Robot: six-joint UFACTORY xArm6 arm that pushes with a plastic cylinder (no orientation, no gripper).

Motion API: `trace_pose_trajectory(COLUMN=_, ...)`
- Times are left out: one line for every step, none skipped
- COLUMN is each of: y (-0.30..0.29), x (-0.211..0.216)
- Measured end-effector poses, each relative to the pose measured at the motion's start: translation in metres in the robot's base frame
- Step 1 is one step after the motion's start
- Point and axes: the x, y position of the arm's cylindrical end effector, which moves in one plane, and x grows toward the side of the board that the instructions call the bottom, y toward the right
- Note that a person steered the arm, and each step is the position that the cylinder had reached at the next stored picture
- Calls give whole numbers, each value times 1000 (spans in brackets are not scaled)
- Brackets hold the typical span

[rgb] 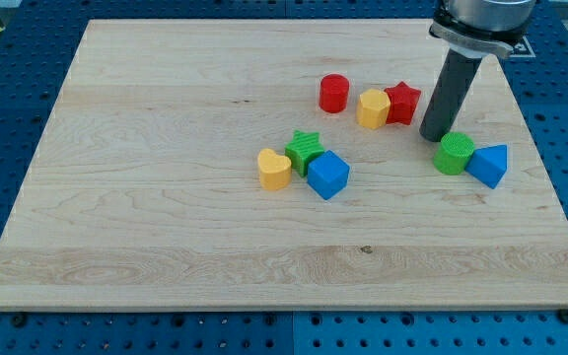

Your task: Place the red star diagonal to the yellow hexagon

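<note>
Looking at the red star (403, 102), we find it in the board's upper right area, pressed against the right side of the yellow hexagon (373, 108); the two touch, side by side, the star sitting slightly higher in the view. Just right of the star stands our tip (434, 135), the dark rod coming down from the view's top; its end rests on the wood close beside the star's lower right, and we cannot tell whether they touch. There is no pincer on this arm, so nothing is grasped. Left of the hexagon, a little apart, sits the red cylinder (334, 94). Below our tip, the green cylinder (454, 154) touches the blue triangle block (489, 164). Toward the middle of the wooden board (166, 148), the green star (306, 151), blue cube (329, 175) and yellow heart (273, 169) huddle together.
</note>
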Motion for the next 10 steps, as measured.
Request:
trace_pose_trajectory(y=5, x=5)
trace_pose_trajectory(y=7, x=27)
trace_pose_trajectory(y=9, x=20)
trace_pose_trajectory(y=16, x=-12)
trace_pose_trajectory(y=-4, x=-14)
trace_pose_trajectory(y=-34, x=-29)
trace_pose_trajectory(y=-34, x=-30)
trace_pose_trajectory(y=-34, x=-30)
trace_pose_trajectory(y=-34, x=-38)
trace_pose_trajectory(y=-38, x=-43)
